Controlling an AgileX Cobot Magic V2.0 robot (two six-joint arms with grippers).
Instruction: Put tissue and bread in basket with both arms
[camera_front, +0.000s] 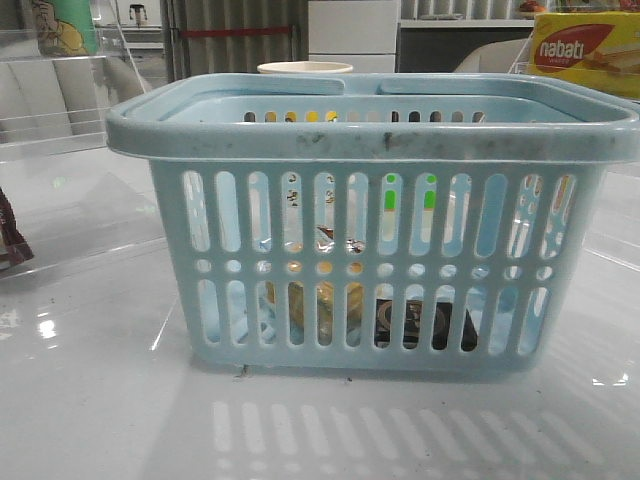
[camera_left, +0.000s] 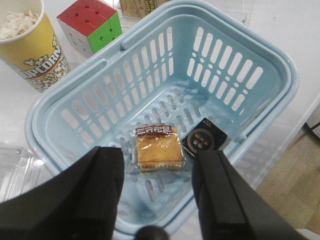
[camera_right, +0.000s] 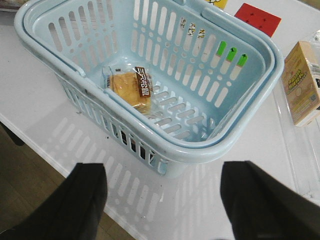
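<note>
Both end effectors (camera_left: 157, 192) (camera_right: 162, 200) spread, empty, above basket (camera_left: 280, 95) with bread (camera_left: 157, 152).

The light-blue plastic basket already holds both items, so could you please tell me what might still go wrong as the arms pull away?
The left gripper, open, hangs over the light-blue plastic basket near its rim; a careless retreat might catch it. The yellow popcorn cup close beside the basket could tip if the basket is nudged.

White glossy table (camera_front: 90, 400), a few items on it.
Basket (camera_front: 372, 150) centre; popcorn cup (camera_left: 31, 47), colour cube (camera_left: 92, 25) beside it; carton (camera_right: 301, 82) apart.
</note>
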